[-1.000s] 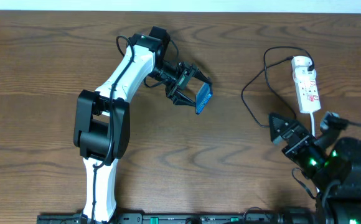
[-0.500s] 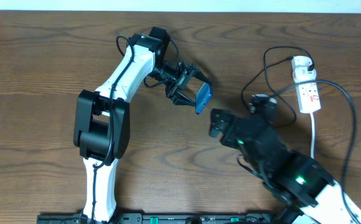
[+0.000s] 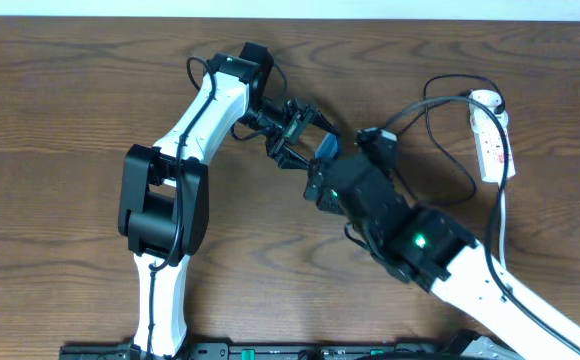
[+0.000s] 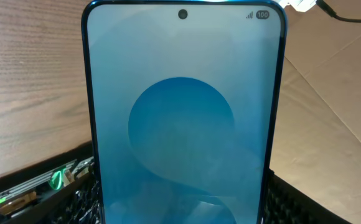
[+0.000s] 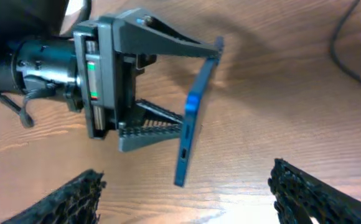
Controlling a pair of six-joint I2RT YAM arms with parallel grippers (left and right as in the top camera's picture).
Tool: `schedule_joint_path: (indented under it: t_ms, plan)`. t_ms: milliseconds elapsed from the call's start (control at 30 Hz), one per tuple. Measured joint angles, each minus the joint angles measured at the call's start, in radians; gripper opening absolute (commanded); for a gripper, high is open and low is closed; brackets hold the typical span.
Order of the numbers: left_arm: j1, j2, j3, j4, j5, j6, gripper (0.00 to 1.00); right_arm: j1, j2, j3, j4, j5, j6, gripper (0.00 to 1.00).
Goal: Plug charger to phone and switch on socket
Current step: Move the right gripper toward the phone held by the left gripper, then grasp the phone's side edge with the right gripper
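Note:
My left gripper (image 3: 313, 145) is shut on the phone (image 3: 327, 150) and holds it on edge above the table. The cyan screen fills the left wrist view (image 4: 183, 124). In the right wrist view the phone (image 5: 190, 134) is edge-on, its port end facing my right gripper (image 5: 187, 193), which is open and empty just short of it. In the overhead view the right gripper (image 3: 320, 183) is right beside the phone. The black charger cable (image 3: 432, 82) loops on the table beside the white socket (image 3: 492, 140). Its connector tip is hidden.
The charger cable also shows at the top right of the right wrist view (image 5: 337, 46). The right arm (image 3: 420, 245) stretches across the table from the lower right. The socket's white cord (image 3: 501, 215) runs toward the front edge.
My right arm has swung from the lower right up and left to the phone's end, its gripper open. The left arm and phone have not moved.

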Motion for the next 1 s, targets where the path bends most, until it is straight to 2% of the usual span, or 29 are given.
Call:
schedule_joint_path:
  t_ms: [133, 233, 333, 600, 1000]
  plan:
    - [0.0, 0.0, 0.0, 0.0, -0.008, 0.0, 0.75, -0.025, 0.154, 0.238, -0.239, -0.009, 0.011, 0.77]
    - [0.0, 0.0, 0.0, 0.0, -0.01, 0.0, 0.75, -0.034, 0.24, 0.344, -0.306, -0.009, 0.045, 0.72]
    - [0.0, 0.0, 0.0, 0.0, -0.011, 0.0, 0.75, -0.039, 0.31, 0.36, -0.321, -0.012, 0.104, 0.63]
    - [0.0, 0.0, 0.0, 0.0, -0.011, 0.0, 0.75, -0.039, 0.34, 0.36, -0.336, 0.006, 0.196, 0.53]
    - [0.0, 0.0, 0.0, 0.0, -0.011, 0.0, 0.75, -0.039, 0.385, 0.36, -0.323, 0.039, 0.246, 0.46]
